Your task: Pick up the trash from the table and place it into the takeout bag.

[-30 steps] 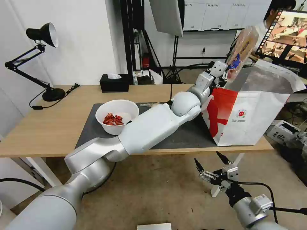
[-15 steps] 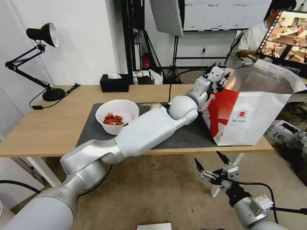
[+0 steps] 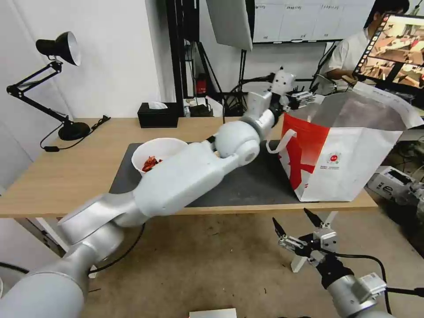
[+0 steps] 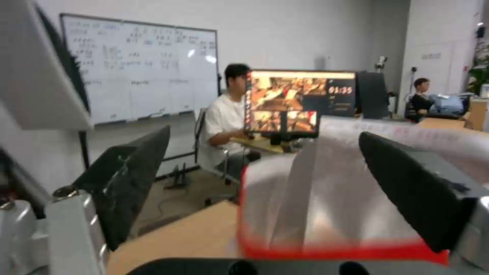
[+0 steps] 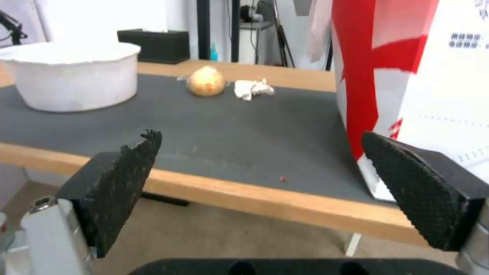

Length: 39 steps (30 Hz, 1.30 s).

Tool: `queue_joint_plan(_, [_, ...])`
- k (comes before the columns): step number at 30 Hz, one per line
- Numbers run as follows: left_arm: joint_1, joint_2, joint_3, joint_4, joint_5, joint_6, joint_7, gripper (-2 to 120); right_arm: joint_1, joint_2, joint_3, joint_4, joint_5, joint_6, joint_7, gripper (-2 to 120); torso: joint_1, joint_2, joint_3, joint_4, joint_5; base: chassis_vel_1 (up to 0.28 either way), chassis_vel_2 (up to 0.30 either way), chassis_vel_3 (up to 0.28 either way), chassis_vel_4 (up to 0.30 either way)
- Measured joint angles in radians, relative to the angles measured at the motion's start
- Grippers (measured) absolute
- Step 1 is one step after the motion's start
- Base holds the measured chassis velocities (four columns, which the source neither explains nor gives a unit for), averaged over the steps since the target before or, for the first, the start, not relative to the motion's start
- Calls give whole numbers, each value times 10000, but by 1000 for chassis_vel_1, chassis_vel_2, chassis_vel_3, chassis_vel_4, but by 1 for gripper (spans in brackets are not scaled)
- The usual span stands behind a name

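Above the near rim of the takeout bag (image 3: 349,150), the left gripper (image 3: 304,98) is seen higher and drawn back toward the table's far side compared with half a second ago, when it reached into the bag's mouth; a second ago a clear plastic bag was held there, and now nothing is held between its fingers (image 4: 127,183), which are spread wide. The whole left arm has swung to the left, so more of the white bowl (image 3: 154,154) with its red scraps is covered. The right gripper (image 3: 304,234) hangs in front of the table (image 3: 66,172) edge, its fingers (image 5: 122,187) spread apart and empty.

The bag stands upright at the right end of the dark mat (image 3: 247,185), white with a red pattern, foil-lined and open. On the mat, the tan wrapped lump (image 5: 205,81) and the crumpled tissue (image 5: 252,89) lie just beside each other, beyond the bowl.
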Motion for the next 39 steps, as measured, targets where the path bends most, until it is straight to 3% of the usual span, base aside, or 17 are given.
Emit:
queue_joint_plan(1, [0,0,0,0,0,0,0,99,0,0,0,0,0,0,0,100,0,0,0,0,0,0,0,0,0])
queue_joint_plan(4, [1273,1286,-744,-1153,80,73,10,100,179,-46,-98,-5,12,13,138,100,1,0,0,6,-2,0,0,0,0])
queue_joint_plan(6, [1592,1517,-963,-1372,160,73,48,100,223,-69,-112,-8,20,27,172,100,0,0,0,6,-2,0,0,0,0])
queue_joint_plan(8, [3109,2315,-1944,-2038,764,-57,447,100,331,-180,-119,-13,60,69,284,100,0,1,0,1,-3,0,0,0,0])
queue_joint_plan(9, [3109,2315,-1944,-2038,764,-57,447,100,331,-180,-119,-13,60,69,284,100,0,1,0,1,-3,0,0,0,0])
queue_joint_plan(11, [4561,2862,-2817,-2459,1406,-288,763,100,435,-259,-127,-18,204,105,346,100,1,0,1,4,-4,0,0,0,0])
queue_joint_plan(12, [4561,2862,-2817,-2459,1406,-288,763,100,435,-259,-127,-18,204,105,346,100,1,0,1,4,-4,0,0,0,0])
queue_joint_plan(14, [6362,3304,-4116,-2933,2169,-556,1224,100,596,-319,-193,-42,298,112,393,100,0,0,0,2,-4,0,0,0,0])
queue_joint_plan(15, [6362,3304,-4116,-2933,2169,-556,1224,100,596,-319,-193,-42,298,112,393,100,0,0,0,2,-4,0,0,0,0])
queue_joint_plan(18, [8226,3712,-5315,-3369,2756,-987,1450,100,677,-296,-285,-89,319,151,403,100,0,0,-1,5,2,0,0,0,0])
queue_joint_plan(24, [9980,3703,-6346,-3694,3440,-1599,1622,100,628,-223,-293,-77,314,205,412,100,-1,1,-1,-1,3,0,0,0,0])
queue_joint_plan(29, [11969,3075,-7780,-3900,4354,-2166,1985,100,611,-148,-301,-15,269,234,468,100,-1,1,0,4,2,0,0,0,0])
queue_joint_plan(39, [13733,1936,-9032,-4288,5078,-2092,2155,100,397,107,-408,-23,-16,323,427,100,1,1,0,2,3,0,0,0,0])
